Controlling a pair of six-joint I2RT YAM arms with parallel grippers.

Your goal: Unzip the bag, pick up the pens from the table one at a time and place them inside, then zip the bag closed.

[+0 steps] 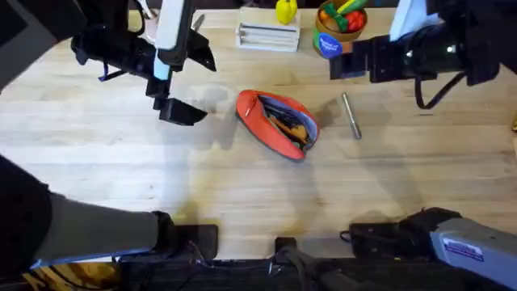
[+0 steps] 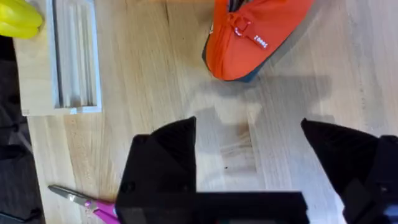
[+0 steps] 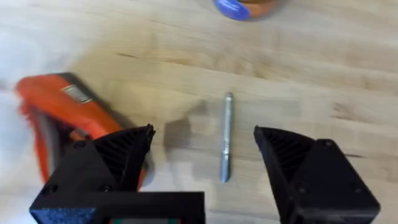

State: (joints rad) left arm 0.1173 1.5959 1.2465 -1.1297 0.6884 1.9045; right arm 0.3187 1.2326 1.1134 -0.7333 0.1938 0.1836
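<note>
Pale plank counter (image 1: 242,186) carries your slim silvery-grey pen (image 1: 350,116), lying from 12 to 6 o'clock at 3 o'clock of the open orange-red fabric pouch (image 1: 275,123). Your right fingers (image 3: 205,155) hover high above it, spread; your left fingers (image 2: 249,155), also spread, hover farther off.

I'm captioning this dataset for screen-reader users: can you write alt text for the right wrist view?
A thin silvery grey pen lies on the pale wooden table, framed between the open black fingers of the right gripper, which hangs above it. The orange-red bag lies off to one side, and a blue-rimmed container sits at the far edge.
</note>
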